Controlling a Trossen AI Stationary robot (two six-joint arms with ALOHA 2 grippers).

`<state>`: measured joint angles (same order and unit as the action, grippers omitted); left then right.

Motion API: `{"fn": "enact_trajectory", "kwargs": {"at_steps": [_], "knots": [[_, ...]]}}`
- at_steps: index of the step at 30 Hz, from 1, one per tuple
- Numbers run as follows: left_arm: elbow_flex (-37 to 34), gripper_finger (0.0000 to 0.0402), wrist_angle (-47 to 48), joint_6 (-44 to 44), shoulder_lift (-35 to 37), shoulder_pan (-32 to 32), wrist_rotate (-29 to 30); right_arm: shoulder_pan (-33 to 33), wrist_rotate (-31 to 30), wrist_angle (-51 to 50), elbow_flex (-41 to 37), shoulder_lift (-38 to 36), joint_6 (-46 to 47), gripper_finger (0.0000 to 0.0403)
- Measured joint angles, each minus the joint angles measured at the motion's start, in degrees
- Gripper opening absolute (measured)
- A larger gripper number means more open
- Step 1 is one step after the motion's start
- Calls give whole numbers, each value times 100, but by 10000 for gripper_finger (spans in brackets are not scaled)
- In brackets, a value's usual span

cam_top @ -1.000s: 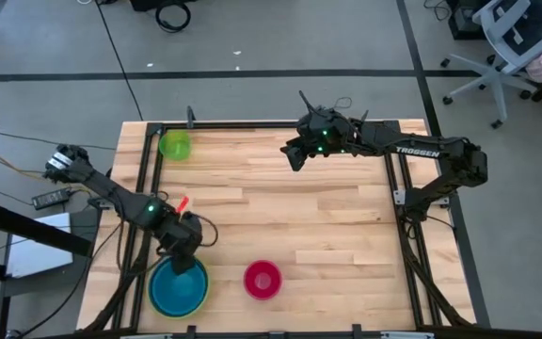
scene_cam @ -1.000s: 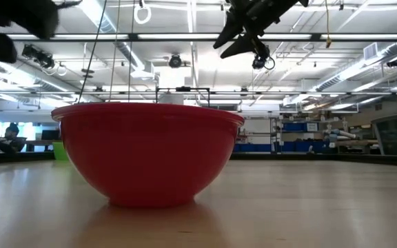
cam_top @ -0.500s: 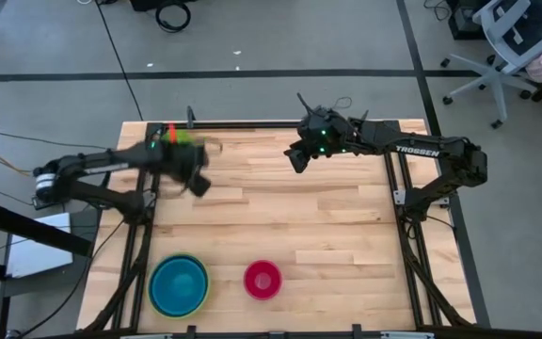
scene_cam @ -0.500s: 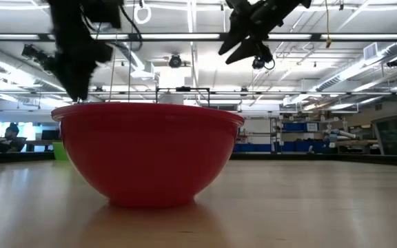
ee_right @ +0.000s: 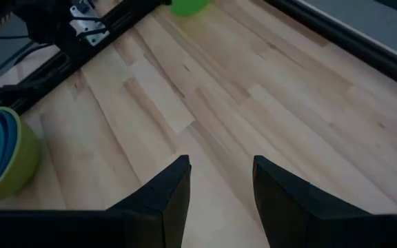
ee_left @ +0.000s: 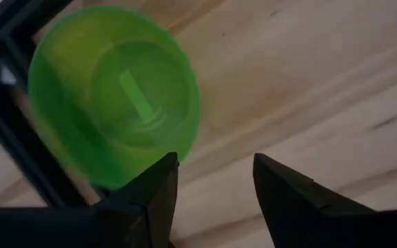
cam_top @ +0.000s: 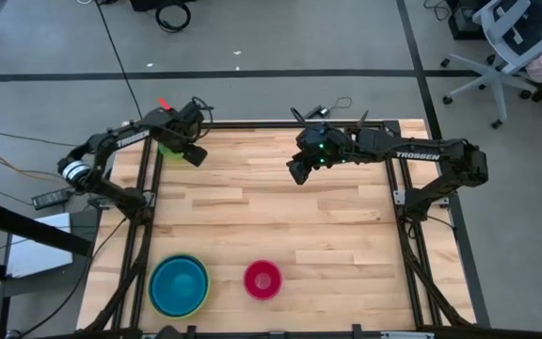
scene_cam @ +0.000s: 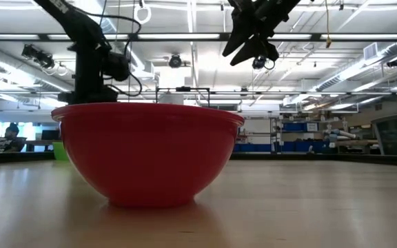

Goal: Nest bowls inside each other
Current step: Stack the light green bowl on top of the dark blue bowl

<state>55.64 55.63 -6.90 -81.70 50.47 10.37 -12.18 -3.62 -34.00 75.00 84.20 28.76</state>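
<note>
A small lime-green bowl stands upright on its base at the table's far left corner. My left gripper hovers open just beside and above it, with nothing between its fingers. A stack of nested bowls, lime-green outside and blue inside, stands at the near left. A pink-red bowl stands alone to the right of the stack and fills the low view. My right gripper waits open, high over the far middle of the table.
A black frame rail runs along the table's far and left edges, right beside the small green bowl. Bare wooden tabletop lies between the far corner and the bowls at the near edge.
My left gripper has swung from over the nested stack at the near left across to the far left corner, rolling about its own axis, and now stands over the small green bowl. My right gripper has tipped down a little. No bowl has moved.
</note>
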Motion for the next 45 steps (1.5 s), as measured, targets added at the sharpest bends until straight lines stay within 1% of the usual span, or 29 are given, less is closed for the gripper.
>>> {"fn": "enact_trajectory", "kwargs": {"at_steps": [4,7,12,15,17,19,23,25,27,29,32,35,39,41,45], "knots": [[0,183,-358,70,-333,111,3,31,-136,9,0,0,110,162],[1,166,-520,90,-595,212,185,49,-137,8,0,0,240,162],[-2,114,-638,286,-1019,380,220,173,-195,4,0,0,511,161],[-4,67,-618,428,-1128,379,218,260,-385,4,0,0,702,158],[-2,28,-631,549,-1126,375,184,292,-478,2,0,0,834,154],[-2,9,-621,686,-1110,364,86,314,-559,2,0,0,928,150],[-2,4,-570,1120,-903,297,-13,316,-644,4,0,0,1080,141],[-2,3,-471,1377,-684,185,-62,316,-779,4,0,0,1159,138],[-2,2,-376,1693,-381,8,-269,309,-993,4,0,0,1226,137],[-2,2,-285,2037,-10,-266,-561,270,-1201,34,2,64,1329,137],[-1,2,-202,2620,596,-915,-981,155,-1137,330,2,260,1366,137],[0,1,-59,3454,1122,-1776,-1327,76,-688,1102,2,563,1221,138],[2,2,209,4522,1552,-3037,-1446,157,10,2490,2,1082,946,138],[2,4,309,4545,1691,-3578,-1373,197,169,2956,2,1297,1047,138],[2,3,620,3535,1908,-4580,-1305,236,190,3028,2,1581,1647,137]]}}
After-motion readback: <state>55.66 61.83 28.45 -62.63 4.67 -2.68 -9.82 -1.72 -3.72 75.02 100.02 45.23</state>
